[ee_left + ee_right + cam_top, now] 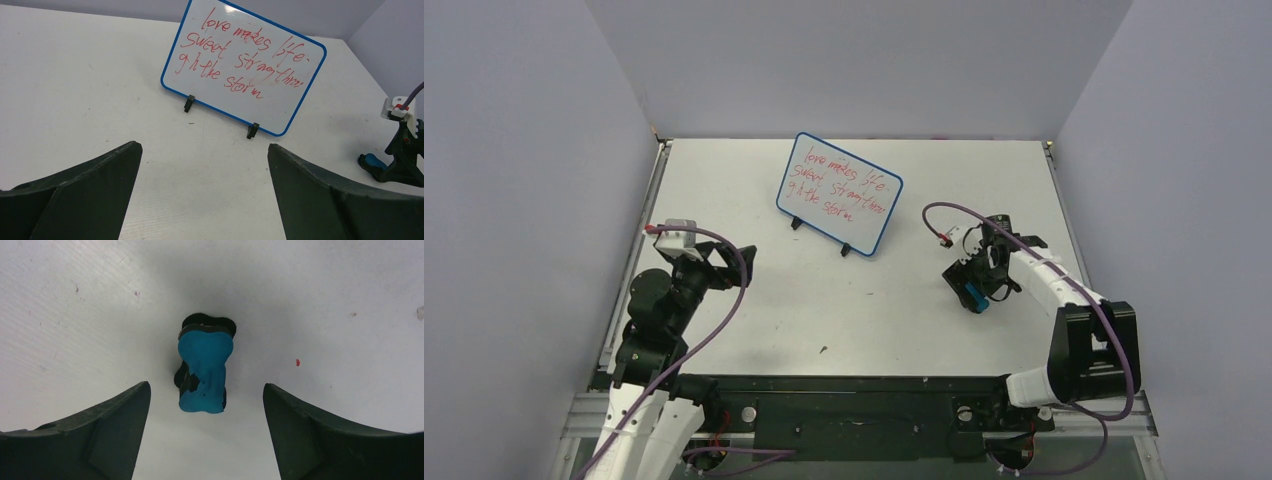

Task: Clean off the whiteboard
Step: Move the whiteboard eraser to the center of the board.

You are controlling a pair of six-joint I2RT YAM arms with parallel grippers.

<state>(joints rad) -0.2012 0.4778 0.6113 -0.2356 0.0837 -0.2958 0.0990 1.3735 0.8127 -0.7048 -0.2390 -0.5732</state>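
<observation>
The whiteboard stands tilted on its black wire stand at the back middle of the table, covered in three lines of red handwriting; the left wrist view shows the whiteboard ahead of the fingers. A small blue-black eraser lies on the table at the right. My right gripper hangs directly over it, open, and the eraser sits between the fingers, touching neither. My left gripper is open and empty at the left, well short of the board.
Grey walls close in the white table on the left, back and right. A purple cable loops off the right wrist. A black rail runs along the near edge by the arm bases.
</observation>
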